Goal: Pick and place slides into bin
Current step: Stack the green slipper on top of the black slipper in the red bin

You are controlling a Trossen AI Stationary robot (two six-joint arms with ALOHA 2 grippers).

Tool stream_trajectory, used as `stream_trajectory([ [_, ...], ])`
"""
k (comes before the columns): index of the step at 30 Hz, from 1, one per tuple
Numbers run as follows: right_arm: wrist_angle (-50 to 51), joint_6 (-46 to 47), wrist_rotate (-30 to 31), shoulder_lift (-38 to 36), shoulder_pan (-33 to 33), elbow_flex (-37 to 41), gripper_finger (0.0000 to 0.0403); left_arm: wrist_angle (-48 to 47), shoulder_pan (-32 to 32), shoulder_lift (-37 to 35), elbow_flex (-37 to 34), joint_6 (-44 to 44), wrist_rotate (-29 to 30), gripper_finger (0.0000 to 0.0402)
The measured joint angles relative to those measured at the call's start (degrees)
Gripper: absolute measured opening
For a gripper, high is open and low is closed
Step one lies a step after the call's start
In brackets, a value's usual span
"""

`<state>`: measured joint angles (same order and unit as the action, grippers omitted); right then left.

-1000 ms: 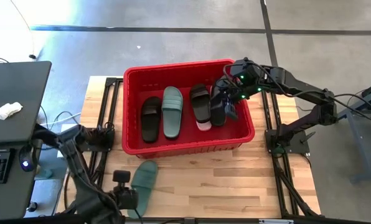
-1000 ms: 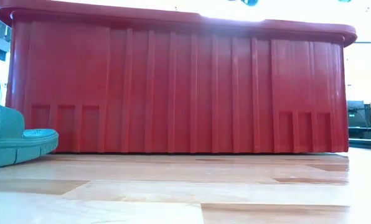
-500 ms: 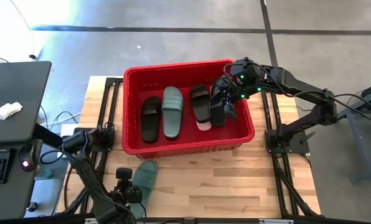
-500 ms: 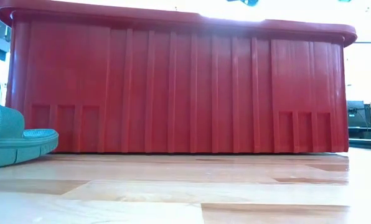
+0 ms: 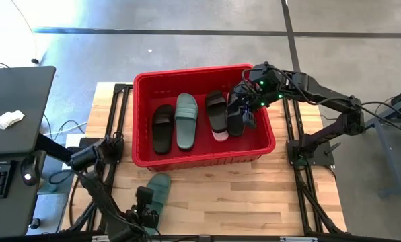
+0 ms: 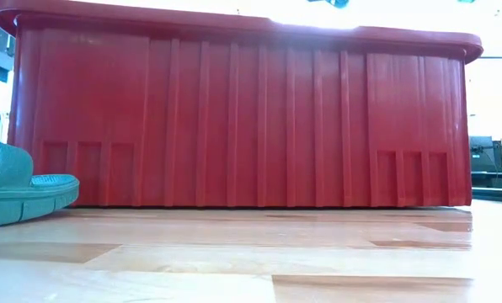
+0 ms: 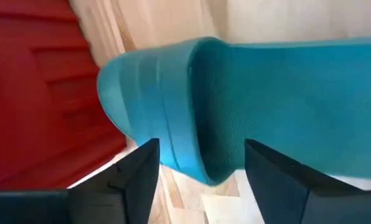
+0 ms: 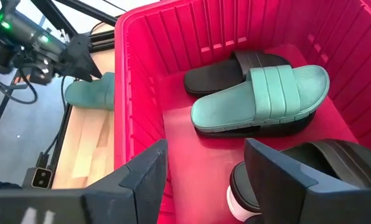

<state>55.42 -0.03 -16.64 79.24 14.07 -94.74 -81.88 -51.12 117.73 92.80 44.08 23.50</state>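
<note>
A sage green slide (image 5: 160, 188) (image 7: 235, 93) lies sole down on the wooden table, just in front of the red bin (image 5: 200, 158) (image 6: 234, 118). My left gripper (image 5: 145, 205) (image 7: 201, 168) is low at the table's near edge, open, one finger on each side of the slide's strap end. Inside the bin lie a black slide (image 5: 163, 128), a green slide (image 5: 186, 119) (image 8: 266, 93), and two more black slides (image 5: 216, 109) over a pale pink one (image 5: 220, 136). My right gripper (image 5: 244, 111) (image 8: 204, 186) hovers open over the bin's right part, holding nothing. My left gripper has its open fingers (image 7: 142, 171) level with the table, on either side of the green slide's strap edge (image 7: 192, 155). I cannot tell whether they touch it. The slide lies flat on the table.
The bin fills the table's far middle. Bare wood (image 5: 254, 195) lies in front of it to the right. A grey desk (image 5: 12, 114) with a keyboard stands off the left edge. Black frame rails (image 5: 301, 168) run along both sides.
My left gripper has moved along the table's near edge toward the right, up to the green slide's strap. The right arm and the slides in the bin have kept still.
</note>
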Motion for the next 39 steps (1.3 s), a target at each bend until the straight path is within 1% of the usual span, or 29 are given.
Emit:
stream_trajectory([
  [2,0.0,0.0,0.0,0.0,0.0,0.0,0.0202,-0.2,0.4,1.3,0.0,-0.2,-0.7,0.0223],
  [8,0.0,0.0,0.0,0.0,0.0,0.0,0.0202,-1.3,3.0,4.4,0.0,-0.2,1.5,0.0225],
  [16,0.6,0.2,0.0,0.0,0.0,0.0,0.0202,-2.3,6.5,6.9,0.0,-0.3,1.6,0.0225],
  [18,0.8,0.2,0.0,0.0,0.0,0.0,0.0202,-2.2,7.0,7.3,0.0,-0.3,1.6,0.0218],
  [20,0.9,0.2,0.0,0.0,0.0,0.0,0.0202,-2.0,7.3,7.2,0.0,-0.3,1.6,0.02],
  [23,1.1,0.1,0.0,0.0,0.0,0.0,0.0202,-2.2,7.2,7.2,0.0,-0.3,1.4,0.0156],
  [25,1.1,0.1,0.0,0.0,0.0,0.0,0.0202,-2.2,7.2,7.2,0.1,-0.3,0.3,0.0116],
  [29,1.1,0.0,0.0,0.0,0.0,0.0,0.0202,-1.1,7.3,7.2,0.2,-0.3,-5.1,0.0026],
  [30,1.1,0.0,0.0,0.0,0.0,0.0,0.0202,-0.6,7.3,7.2,0.2,-0.2,-6.2,0.0014],
  [33,1.1,-0.4,0.0,0.0,0.0,0.0,0.0202,-0.8,7.2,7.2,1.8,-0.2,-7.9,0.0017],
  [35,0.9,-0.4,0.0,0.0,0.0,0.0,0.0202,-1.0,7.2,7.1,3.6,-0.2,-8.4,0.0012],
  [37,0.9,-0.4,0.0,0.0,0.0,0.0,0.0202,-2.3,7.2,7.2,6.4,-0.4,-8.6,0.0006],
  [39,0.9,-0.5,0.0,0.0,0.0,0.0,0.0202,-5.5,7.2,7.1,10.3,-0.5,-8.5,0.0009],
])
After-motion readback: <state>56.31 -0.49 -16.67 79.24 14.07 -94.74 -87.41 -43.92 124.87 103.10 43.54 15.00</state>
